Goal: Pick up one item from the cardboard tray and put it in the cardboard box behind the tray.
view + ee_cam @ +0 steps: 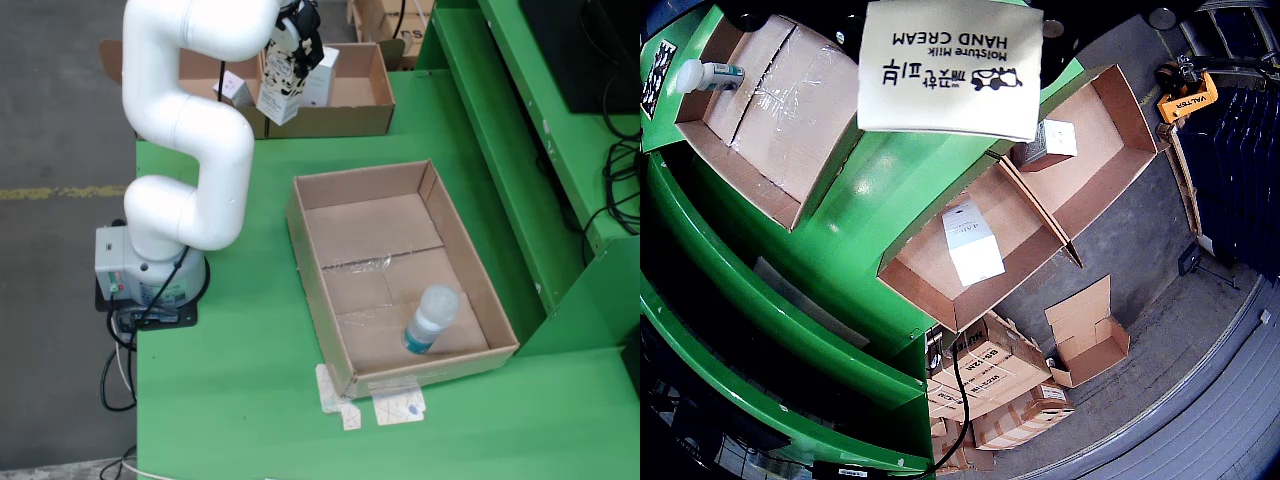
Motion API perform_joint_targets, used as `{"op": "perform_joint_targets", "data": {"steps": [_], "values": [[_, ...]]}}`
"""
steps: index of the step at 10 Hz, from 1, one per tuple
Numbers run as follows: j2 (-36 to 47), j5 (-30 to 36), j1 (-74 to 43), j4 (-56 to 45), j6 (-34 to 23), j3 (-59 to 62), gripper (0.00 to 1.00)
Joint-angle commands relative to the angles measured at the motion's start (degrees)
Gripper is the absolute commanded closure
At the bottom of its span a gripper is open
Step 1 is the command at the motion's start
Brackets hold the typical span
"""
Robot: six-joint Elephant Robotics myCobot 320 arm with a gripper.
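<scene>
My gripper (pixel 296 48) is shut on a cream hand cream box (pixel 279 95) and holds it in the air over the near wall of the cardboard box (pixel 345 120) behind the tray. In the gripper view the held hand cream box (pixel 952 68) fills the top centre. The cardboard box (pixel 940 300) has a divider; one white carton (pixel 972 241) lies in one half and another small carton (pixel 1050 141) in the other. The cardboard tray (pixel 310 250) sits mid-table and holds a clear bottle with a teal base (pixel 431 320), also seen in the gripper view (pixel 708 75).
The white arm base (pixel 150 270) stands at the table's left edge with cables hanging below. A raised green shelf (pixel 520 150) runs along the right. Taped paper scraps (pixel 385 405) lie by the tray's front corner. More cardboard cartons (pixel 990 390) are stacked on the floor beyond.
</scene>
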Motion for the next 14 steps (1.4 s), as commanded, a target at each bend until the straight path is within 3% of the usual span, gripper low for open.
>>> {"op": "perform_joint_targets", "data": {"steps": [1,7,10,14], "values": [[1.49,0.16,0.33,0.65,0.05,1.23,1.0],[-1.78,0.75,8.3,5.84,4.14,1.23,1.0],[-5.36,-1.89,9.81,12.52,1.9,1.23,1.0],[-11.9,-12.2,14.23,25.9,-4.43,1.22,1.0]]}}
